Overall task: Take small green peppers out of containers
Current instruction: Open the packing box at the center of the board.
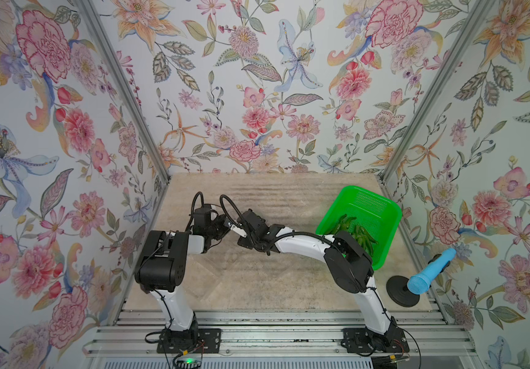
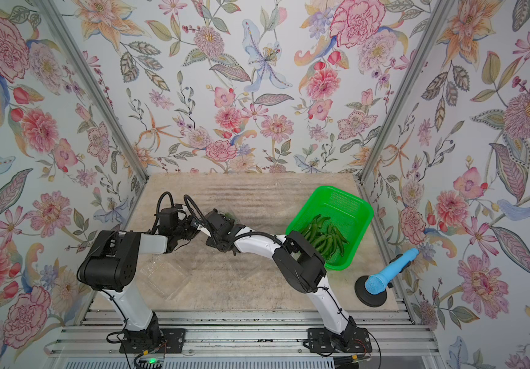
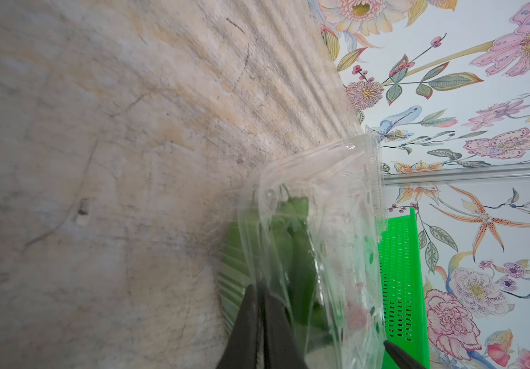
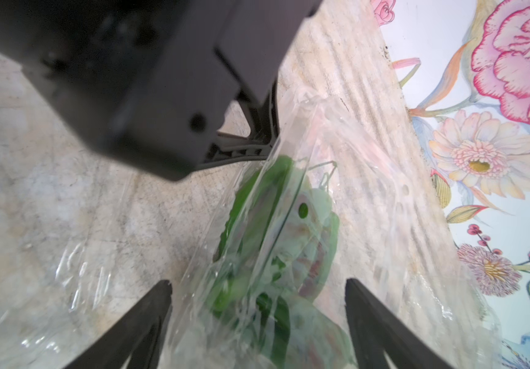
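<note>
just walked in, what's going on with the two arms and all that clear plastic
The left gripper is shut on the edge of a clear container with small green peppers inside. The right gripper is open, its fingers on either side of the same container. A pile of peppers already lies in the green basket, and an empty clear container sits on the table near the left arm.
</note>
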{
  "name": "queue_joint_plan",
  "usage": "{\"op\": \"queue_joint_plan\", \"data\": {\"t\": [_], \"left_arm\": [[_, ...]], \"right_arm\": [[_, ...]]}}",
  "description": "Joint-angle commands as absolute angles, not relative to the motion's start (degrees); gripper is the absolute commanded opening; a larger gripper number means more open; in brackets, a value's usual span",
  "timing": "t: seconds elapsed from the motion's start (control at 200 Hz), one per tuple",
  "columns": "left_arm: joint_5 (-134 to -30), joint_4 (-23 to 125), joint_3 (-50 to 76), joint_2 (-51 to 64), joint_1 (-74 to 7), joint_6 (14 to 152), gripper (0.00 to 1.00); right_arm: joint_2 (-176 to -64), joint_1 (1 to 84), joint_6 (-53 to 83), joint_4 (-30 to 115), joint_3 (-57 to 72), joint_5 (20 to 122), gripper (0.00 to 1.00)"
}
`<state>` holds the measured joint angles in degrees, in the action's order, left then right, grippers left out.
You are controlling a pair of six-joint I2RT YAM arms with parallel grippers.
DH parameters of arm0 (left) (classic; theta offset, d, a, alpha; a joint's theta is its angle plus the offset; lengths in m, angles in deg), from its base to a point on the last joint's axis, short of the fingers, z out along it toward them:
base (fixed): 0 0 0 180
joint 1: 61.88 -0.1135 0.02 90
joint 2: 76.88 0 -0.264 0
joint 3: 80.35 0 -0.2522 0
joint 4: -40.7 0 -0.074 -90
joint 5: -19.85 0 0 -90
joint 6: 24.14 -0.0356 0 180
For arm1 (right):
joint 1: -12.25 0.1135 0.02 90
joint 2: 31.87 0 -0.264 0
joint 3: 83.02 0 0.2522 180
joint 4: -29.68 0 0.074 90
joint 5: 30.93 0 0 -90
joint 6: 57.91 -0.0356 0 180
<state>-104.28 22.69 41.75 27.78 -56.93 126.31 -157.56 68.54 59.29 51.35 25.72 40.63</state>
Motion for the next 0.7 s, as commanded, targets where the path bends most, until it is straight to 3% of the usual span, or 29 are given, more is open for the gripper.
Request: {"op": "queue_joint_plan", "data": {"t": [0.0, 0.235, 0.696], "left_arm": [[-104.8, 21.7, 42.6, 27.0, -56.6, 126.1, 0.08], [-105.1, 21.7, 42.0, 27.9, -56.6, 126.0, 0.08], [-105.1, 21.4, 42.1, 27.8, -56.6, 126.2, 0.08]], "right_arm": [[-155.3, 68.5, 59.9, 49.2, 24.4, 41.1, 0.89], [-152.0, 67.1, 55.8, 53.4, 23.8, 51.8, 0.92], [-153.4, 65.5, 56.0, 52.8, 25.4, 49.4, 0.90]]}}
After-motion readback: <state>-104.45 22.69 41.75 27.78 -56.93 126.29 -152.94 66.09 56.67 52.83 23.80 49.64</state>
